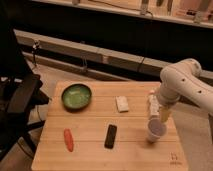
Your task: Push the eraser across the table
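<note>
A small white rectangular block (121, 103), which looks like the eraser, lies flat on the wooden table (90, 150), right of centre. My gripper (156, 111) hangs from the white arm (186, 82) that comes in from the right. It sits well to the right of the block, a wide gap away, near the table's right edge. A white cup (155, 131) stands directly below and in front of the gripper. I cannot tell whether the gripper touches the cup.
A green bowl (76, 96) sits at the back left of the table. A black oblong object (110, 136) lies at the front centre and an orange carrot (68, 139) at the front left. A dark chair (17, 97) stands left of the table.
</note>
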